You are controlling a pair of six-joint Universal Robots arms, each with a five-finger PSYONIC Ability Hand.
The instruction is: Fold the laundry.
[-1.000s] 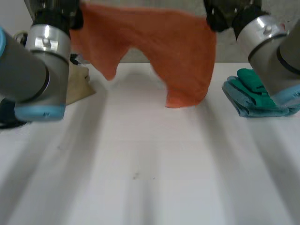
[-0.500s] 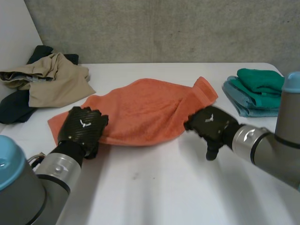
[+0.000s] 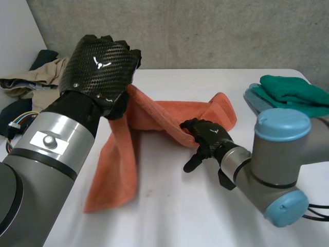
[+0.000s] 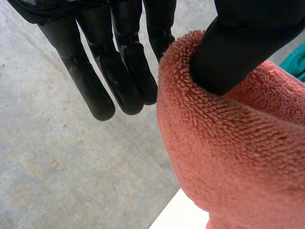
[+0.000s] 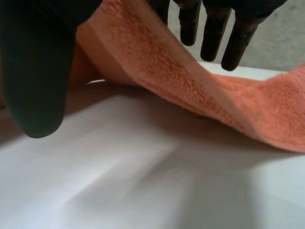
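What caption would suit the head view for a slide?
Left hand holds up one end of an orange towel; right hand at its edge.

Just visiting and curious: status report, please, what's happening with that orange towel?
Left hand raised, pinching orange towel, part hanging to table. Right hand open at its near edge. Beige clothes, green stack aside, nothing blocking.

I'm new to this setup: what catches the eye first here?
The left hand, raised near the camera, grips an orange towel that hangs down to the table. The right hand sits at the towel's near edge, mid-table; folded green towels lie far right.
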